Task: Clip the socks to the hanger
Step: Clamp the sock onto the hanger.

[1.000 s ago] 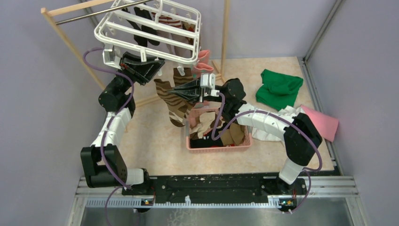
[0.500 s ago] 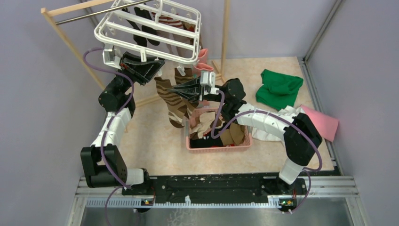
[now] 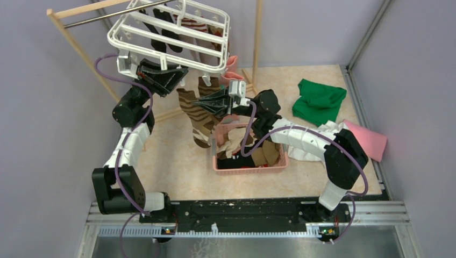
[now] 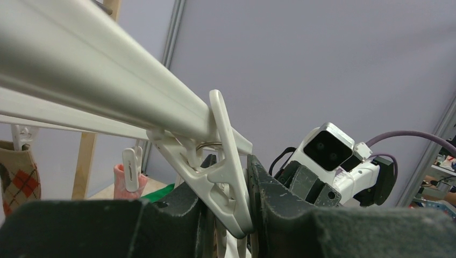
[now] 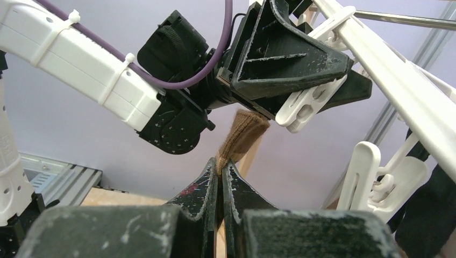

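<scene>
left pincer (image 4: pixel 230 210) squeezes a clip (image 4: pixel 223 142) at the hanger's (image 4: pixel 97 75) near edge; right pincer (image 5: pixel 220 180), clenched on the brown sock (image 5: pixel 244 131), should push the cuff fully in.

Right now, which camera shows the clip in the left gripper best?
The left wrist view: the clip fills the middle, pinched by the left gripper under the hanger bar. The right wrist view shows only its two ends poking out from behind the left gripper's finger. In the top external view the gripper mostly hides it.
</scene>
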Available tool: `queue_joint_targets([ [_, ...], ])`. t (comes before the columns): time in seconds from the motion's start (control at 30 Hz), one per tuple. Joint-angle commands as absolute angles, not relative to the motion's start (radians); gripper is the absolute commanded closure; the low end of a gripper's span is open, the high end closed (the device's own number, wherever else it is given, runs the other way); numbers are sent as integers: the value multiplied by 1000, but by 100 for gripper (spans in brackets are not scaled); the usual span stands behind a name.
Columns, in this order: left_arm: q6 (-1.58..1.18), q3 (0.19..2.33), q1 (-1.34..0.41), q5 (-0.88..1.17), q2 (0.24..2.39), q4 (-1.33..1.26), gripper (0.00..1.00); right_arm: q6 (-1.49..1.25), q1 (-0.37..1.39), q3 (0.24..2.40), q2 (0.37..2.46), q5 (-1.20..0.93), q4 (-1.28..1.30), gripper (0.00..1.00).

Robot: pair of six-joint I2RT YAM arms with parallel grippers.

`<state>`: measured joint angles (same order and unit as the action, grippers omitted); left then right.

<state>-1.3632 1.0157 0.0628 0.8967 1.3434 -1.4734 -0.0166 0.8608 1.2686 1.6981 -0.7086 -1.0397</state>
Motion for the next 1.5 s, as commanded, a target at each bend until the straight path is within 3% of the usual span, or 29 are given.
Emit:
queue_joint_targets([
  [0.0,-1373,1058,61,898,1310,-1793,99,-29,854,1252,1674,-715,-1068,100],
  [1.47,-1368,1037,55,910,1310,-1792,99,-96,853,1317,1692,-640,-1072,100],
])
